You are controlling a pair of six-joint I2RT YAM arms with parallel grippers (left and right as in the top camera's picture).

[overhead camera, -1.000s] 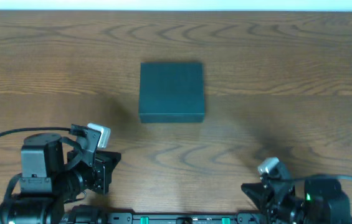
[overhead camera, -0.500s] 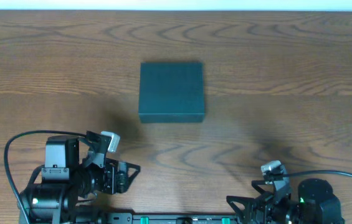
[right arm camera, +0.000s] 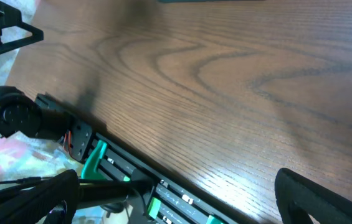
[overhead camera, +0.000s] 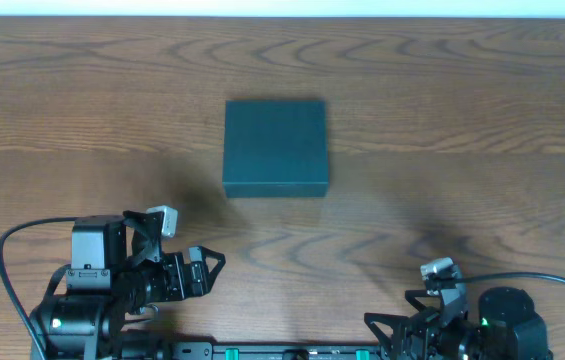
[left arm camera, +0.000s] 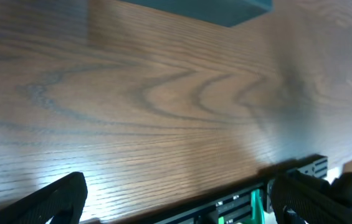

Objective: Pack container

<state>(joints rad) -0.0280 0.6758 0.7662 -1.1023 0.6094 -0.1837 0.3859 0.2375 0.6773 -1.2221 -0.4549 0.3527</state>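
Observation:
The container (overhead camera: 275,147) is a dark teal square box lying closed on the wooden table, a little behind the middle. One corner of the container (left arm camera: 216,9) shows at the top of the left wrist view. My left gripper (overhead camera: 205,272) hovers low near the front left, well short of the box. It is open, and my left gripper (left arm camera: 179,202) has only bare wood between its black fingers (left arm camera: 57,198). My right gripper (overhead camera: 390,318) sits at the front right edge. It is also open, and my right gripper (right arm camera: 176,199) holds nothing.
A black mounting rail with green clips (overhead camera: 292,352) runs along the table's front edge. Pale crinkled wrapping (right arm camera: 14,155) lies beyond the edge in the right wrist view, beside the left arm's base (right arm camera: 10,115). Bare wood (overhead camera: 482,130) surrounds the box.
Both grippers have gone from shut to open. The left arm swung right and its gripper now points along the front edge. The right arm stayed near the front edge.

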